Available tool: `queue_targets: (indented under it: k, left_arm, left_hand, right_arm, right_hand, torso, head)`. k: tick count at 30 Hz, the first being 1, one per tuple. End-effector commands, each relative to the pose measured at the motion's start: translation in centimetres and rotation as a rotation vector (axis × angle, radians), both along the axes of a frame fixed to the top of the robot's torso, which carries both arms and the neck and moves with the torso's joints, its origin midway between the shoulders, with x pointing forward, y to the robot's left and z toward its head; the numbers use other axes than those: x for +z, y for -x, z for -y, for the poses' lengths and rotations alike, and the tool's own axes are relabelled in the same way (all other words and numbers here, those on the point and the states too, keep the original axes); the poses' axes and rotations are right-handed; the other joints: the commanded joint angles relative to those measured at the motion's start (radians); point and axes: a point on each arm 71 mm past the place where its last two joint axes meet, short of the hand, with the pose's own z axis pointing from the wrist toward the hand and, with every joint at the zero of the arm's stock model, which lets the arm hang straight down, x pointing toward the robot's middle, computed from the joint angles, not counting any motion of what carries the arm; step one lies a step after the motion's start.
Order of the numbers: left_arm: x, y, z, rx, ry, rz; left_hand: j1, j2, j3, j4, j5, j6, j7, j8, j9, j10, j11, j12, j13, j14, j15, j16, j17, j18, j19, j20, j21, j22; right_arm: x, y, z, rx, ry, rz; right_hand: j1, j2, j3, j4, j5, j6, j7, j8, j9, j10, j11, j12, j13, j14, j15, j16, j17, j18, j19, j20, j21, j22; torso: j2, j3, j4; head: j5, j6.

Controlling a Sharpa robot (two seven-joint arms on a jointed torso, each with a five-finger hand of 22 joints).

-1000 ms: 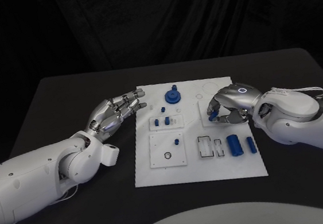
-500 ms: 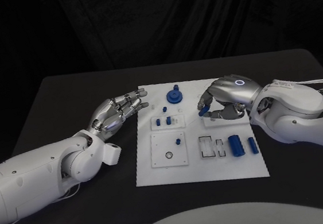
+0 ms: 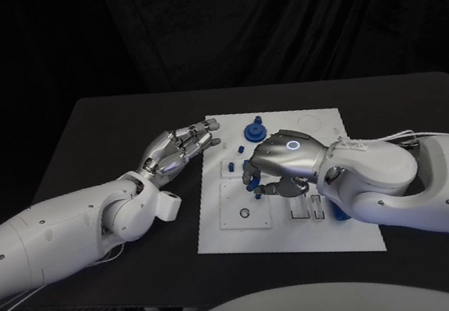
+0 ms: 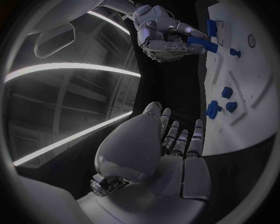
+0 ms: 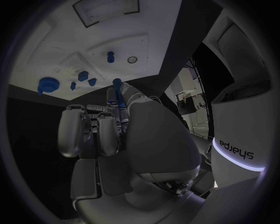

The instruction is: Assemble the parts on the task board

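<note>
Left hand [image 3: 180, 148] hovers over the tabletop [image 3: 83, 147] at the left edge of the task board [image 3: 296, 236], toward its far end. Fingers extended and slightly apart, nothing in them; the left wrist view shows the fingers [image 4: 181, 140] stretched out alongside the board edge, not touching a part.

Task board lies in the middle of the tabletop, long axis running near to far. On its far end stands a round blue part with a knob [image 3: 254, 132]. Just nearer and left of it, small blue pegs [image 3: 230, 166] stand in a recessed block. A ring-shaped mark [image 3: 244, 214] sits in the near-left block.

Right hand [image 3: 278, 164] is over the centre of the board, knuckles up, fingers curled down. It holds a blue cylindrical part [image 4: 202, 44], pinched at the fingertips; the right wrist view shows the blue tip [image 5: 117, 84] sticking out beyond the fingers, above the board surface.

Right of the hand, near side: slots [image 3: 307, 208] partly hidden by the right arm.
</note>
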Motion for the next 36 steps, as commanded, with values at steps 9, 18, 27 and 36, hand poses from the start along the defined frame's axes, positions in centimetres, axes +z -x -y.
queue_targets:
  k: [9, 18, 27, 36]
  left_arm:
    - [-0.1, -0.4, 0.0, -0.043, 0.043, 0.0]
    - [-0.4, -0.8, -0.4, -0.125, 0.088, -0.029]
    - [-0.4, -1.0, -0.8, -0.095, 0.074, -0.015]
    - [-0.4, -1.1, -0.8, -0.077, 0.064, -0.008]
  left_hand:
    - [0.04, -0.011, 0.004, -0.038, 0.016, 0.015, -0.004, 0.009, 0.004, 0.015, -0.006, 0.015, 0.002, 0.006, -0.001, 0.007, -0.001, 0.02, 0.012, -0.007, 0.003, -0.007]
    - [-0.024, -0.09, 0.015, -0.164, 0.407, 0.054, -0.013, 0.014, 0.004, 0.065, -0.004, -0.023, 0.002, 0.033, 0.009, 0.004, 0.0, 0.017, 0.075, -0.005, 0.008, -0.002]
    - [-0.1, -0.022, -0.025, -0.09, 0.106, 0.06, -0.016, 0.01, 0.001, 0.081, 0.002, -0.044, 0.002, 0.037, 0.009, -0.006, 0.0, 0.019, 0.074, -0.002, 0.01, -0.035]
    - [-0.081, -0.008, -0.026, -0.062, 0.121, 0.059, -0.017, 0.009, 0.0, 0.083, 0.003, -0.042, 0.003, 0.038, 0.008, -0.006, 0.001, 0.019, 0.071, -0.001, 0.012, -0.042]
  right_arm:
    - [-1.5, 0.4, -2.1, 0.074, 0.089, 0.011]
    - [-2.7, 0.8, -2.5, 0.085, 0.104, -0.018]
    - [-3.2, 1.0, -2.7, 0.087, 0.098, -0.029]
    - [-4.0, 1.2, -2.8, 0.085, 0.112, -0.048]
  right_hand:
    - [0.005, -0.003, -0.003, -0.005, 0.003, 0.021, -0.015, 0.046, 0.105, 0.008, 0.003, -0.003, 0.001, 0.045, -0.007, 0.005, 0.026, -0.017, 0.002, -0.009, 0.004, 0.183]
    - [0.003, -0.004, -0.004, -0.005, -0.001, 0.018, -0.015, 0.043, 0.105, 0.011, 0.003, -0.004, 0.001, 0.045, -0.007, 0.005, 0.025, -0.017, 0.003, -0.01, 0.005, 0.183]
    - [-0.006, -0.01, -0.008, -0.001, -0.009, 0.013, -0.015, 0.038, 0.106, 0.013, 0.004, -0.008, 0.001, 0.045, -0.006, 0.004, 0.025, -0.017, 0.003, -0.01, 0.006, 0.183]
    - [-0.004, -0.01, -0.007, -0.002, -0.009, 0.012, -0.016, 0.037, 0.107, 0.013, 0.003, -0.009, 0.001, 0.045, -0.007, 0.002, 0.022, -0.017, 0.003, -0.01, 0.005, 0.183]
  torso:
    - [0.002, 0.0011, 0.0073]
    - [0.003, 0.0001, 0.0098]
    - [0.002, 0.0016, 0.0073]
    - [0.002, 0.0017, 0.0042]
  head:
    - [0.005, 0.0]
    - [0.002, 0.0]
    - [0.007, 0.0]
    - [0.014, 0.0]
